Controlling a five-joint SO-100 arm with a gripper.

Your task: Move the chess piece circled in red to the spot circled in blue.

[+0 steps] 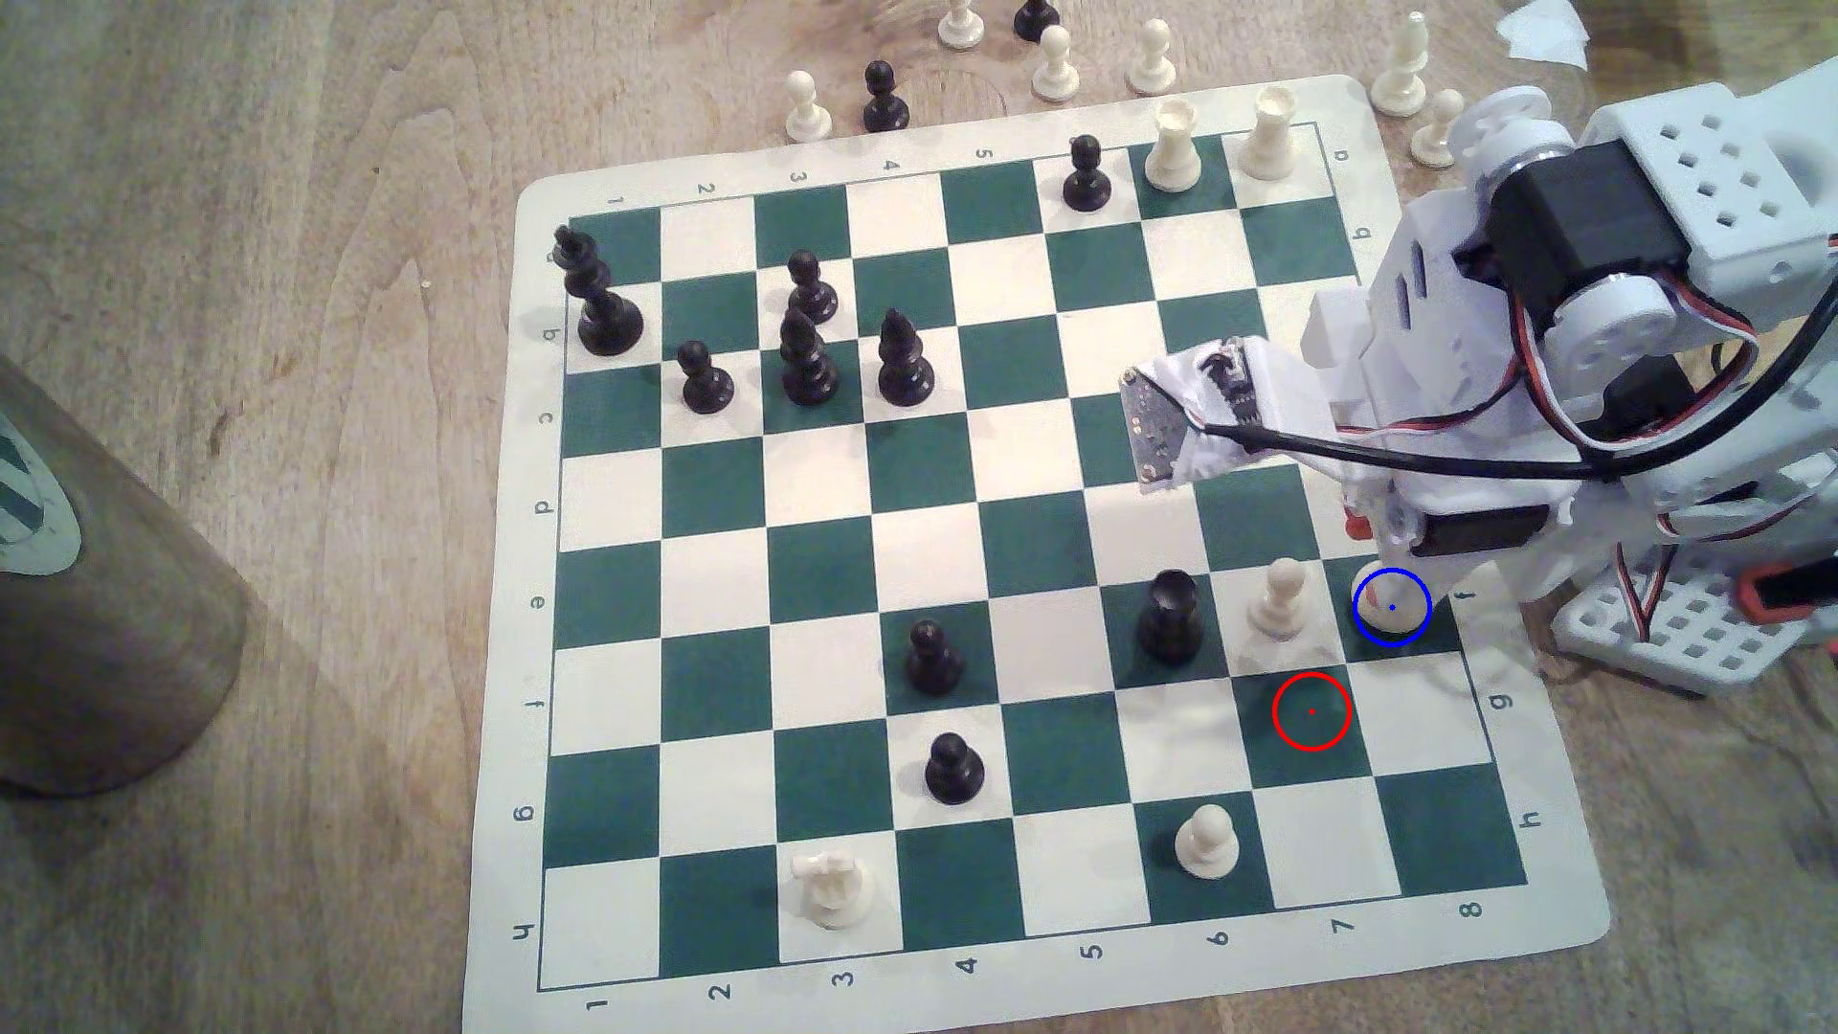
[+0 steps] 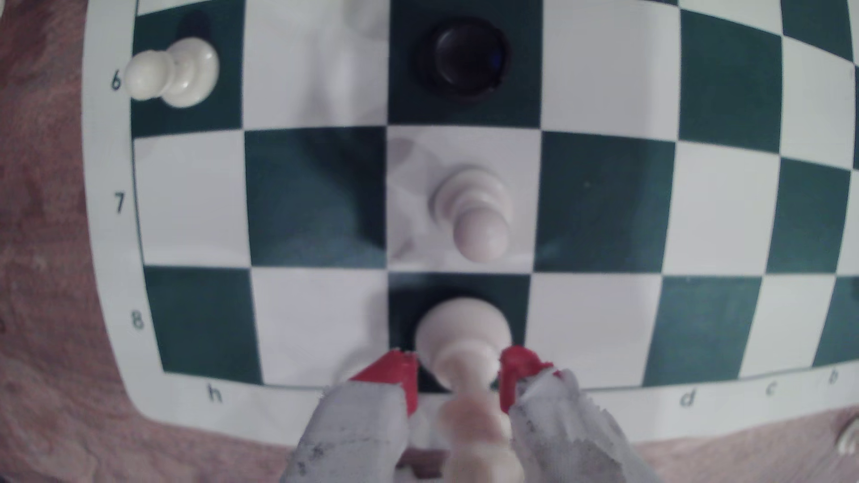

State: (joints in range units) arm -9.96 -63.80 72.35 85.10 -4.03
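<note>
The tall cream-white piece (image 1: 1388,621) stands upright on the dark green square ringed in blue (image 1: 1439,636), at the board's edge on the exterior view's right. My gripper (image 1: 1380,587) comes down over it from above. In the wrist view its red-tipped fingers (image 2: 395,371) flank the piece (image 2: 460,329), whose round base rests on that square (image 2: 403,316). A dark gap shows between one finger and the stem, and the other finger sits very near the collar. The jaws stand slightly apart. The green square ringed in red (image 1: 1311,711) is bare.
A cream pawn (image 1: 1281,597) stands one square from the piece, with a black rook (image 1: 1172,616) beyond it. Another cream pawn (image 1: 1206,840) is nearer the front. Off-board pieces (image 1: 1054,60) line the far edge. A dark cylindrical object (image 1: 99,597) sits at the exterior view's left.
</note>
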